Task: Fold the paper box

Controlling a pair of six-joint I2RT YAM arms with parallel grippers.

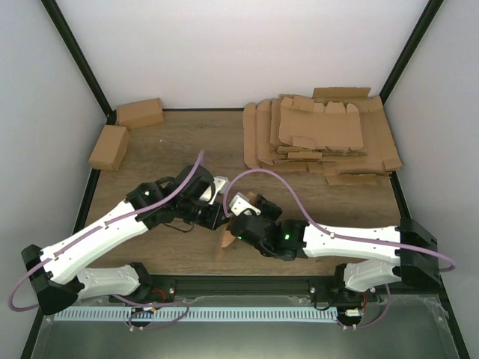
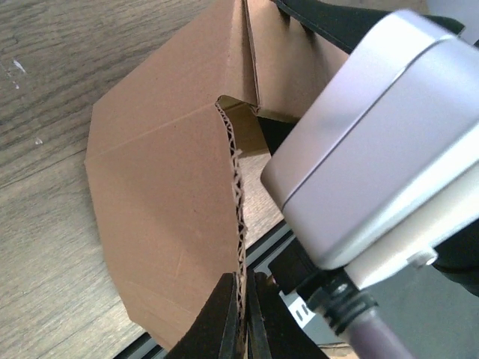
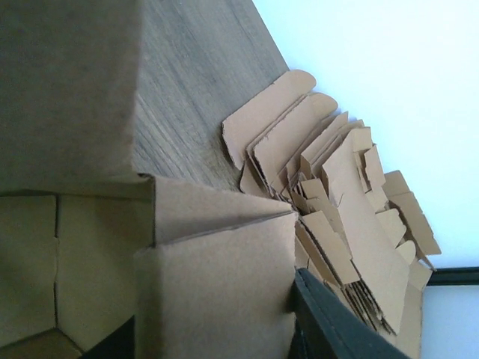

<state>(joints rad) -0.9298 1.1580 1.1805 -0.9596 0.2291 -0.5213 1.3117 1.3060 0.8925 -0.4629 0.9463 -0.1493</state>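
We're at the near middle of the counter (image 1: 150, 153), where both arms meet over the paper box (image 1: 224, 244). It sits half-formed between the two wrists, its panels bent up along the creases and one flap angled down toward the wood.

From the left wrist we see the left gripper (image 2: 243, 303) pinched tight on the raw corrugated edge of one panel, its dark fingers (image 2: 217, 325) pressed against either face. The right arm's silver wrist housing (image 2: 374, 149) crowds in just beside that panel.

On the other side, the right gripper (image 3: 213, 336) straddles a folded corner of the box. One dark finger (image 3: 329, 325) is touching the cardboard's edge, and the gap is narrowish. We cannot tell whether it is actually squeezing.

At the far right lies the heap of flat blanks (image 1: 322, 138). Two closed brown boxes (image 1: 140, 113) sit in the far left corner, well apart from the action.
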